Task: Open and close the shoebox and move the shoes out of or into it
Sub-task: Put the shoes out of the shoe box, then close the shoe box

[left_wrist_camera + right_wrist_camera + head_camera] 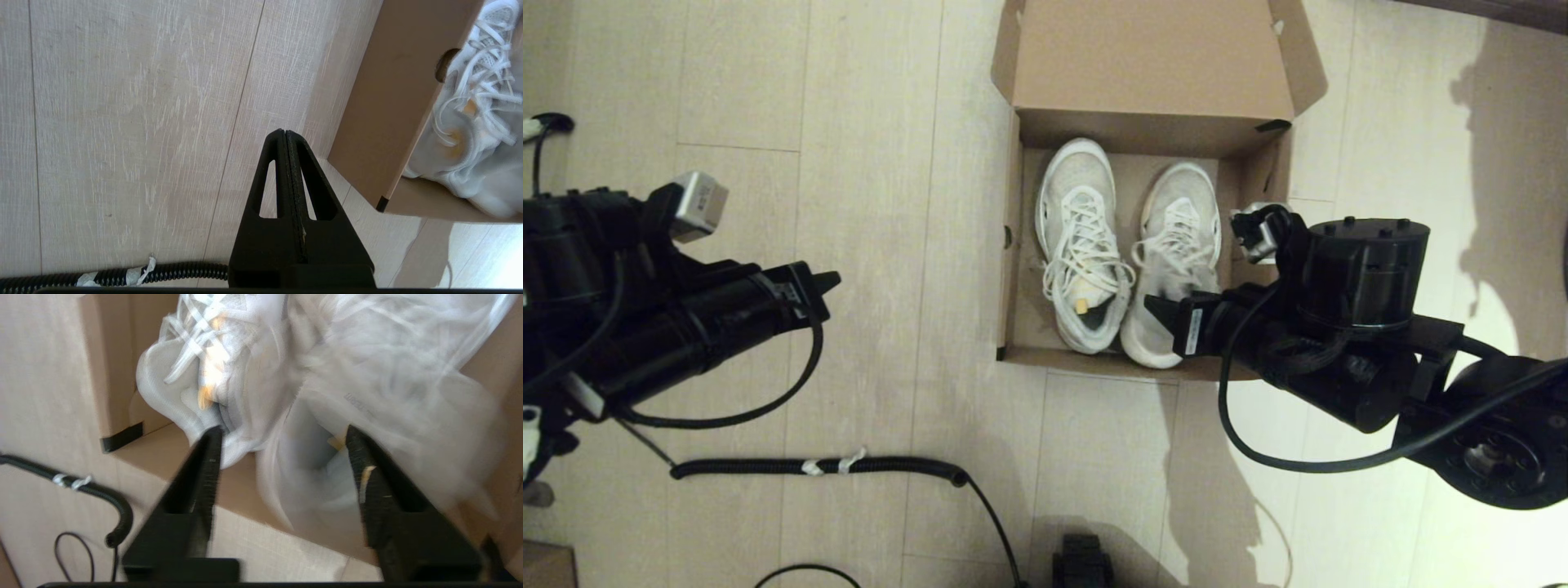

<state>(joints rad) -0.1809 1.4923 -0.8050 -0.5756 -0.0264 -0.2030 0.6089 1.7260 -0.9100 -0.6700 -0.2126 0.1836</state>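
Observation:
The brown shoebox [1010, 245] stands on the floor with its flap lid [1152, 65] tipped back. Both white sneakers lie inside, toes toward the lid: the left shoe [1081, 245] and the right shoe [1176, 253]. My right gripper [1164, 314] is open at the right shoe's heel. In the right wrist view, the gripper [282, 430] spans the heel opening of that shoe [322, 457], with one finger beside the other shoe [192, 375]. No grip shows. My left gripper [832, 282] hangs shut over bare floor left of the box, its fingertips [284, 132] pressed together and empty.
A black corrugated cable [849, 466] with white tape lies on the floor in front of the box, also showing as the cable [122, 275] under the left wrist. A small black object [1082, 563] sits at the near edge. The box's left wall [392, 94] stands close to the left gripper.

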